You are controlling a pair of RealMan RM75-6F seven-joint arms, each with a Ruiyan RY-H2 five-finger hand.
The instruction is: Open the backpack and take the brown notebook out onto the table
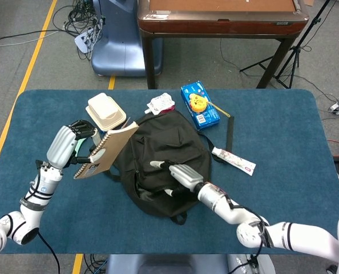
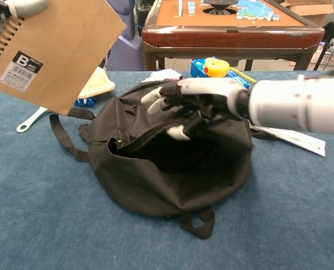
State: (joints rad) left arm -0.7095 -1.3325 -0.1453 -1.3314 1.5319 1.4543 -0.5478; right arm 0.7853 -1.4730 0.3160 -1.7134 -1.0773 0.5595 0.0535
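Observation:
The brown spiral notebook [image 1: 107, 149] is out of the bag, held tilted in the air by my left hand [image 1: 65, 144] over the table's left side. In the chest view the notebook [image 2: 49, 50] fills the upper left, with my left hand [image 2: 22, 5] barely showing at the top edge. The black backpack [image 1: 172, 149] lies slumped mid-table, its opening [image 2: 156, 154] gaping toward me. My right hand [image 1: 178, 174] hovers over the backpack's near part with fingers spread and nothing in it; the chest view shows this right hand [image 2: 195, 104] just above the fabric.
A white food container [image 1: 105, 112] sits behind the notebook. A white pouch [image 1: 160, 103], a blue box [image 1: 199, 104] and a tube [image 1: 233, 160] lie around the backpack's far and right sides. A pale green utensil [image 2: 29, 121] lies at left. A wooden table [image 1: 221, 17] stands beyond.

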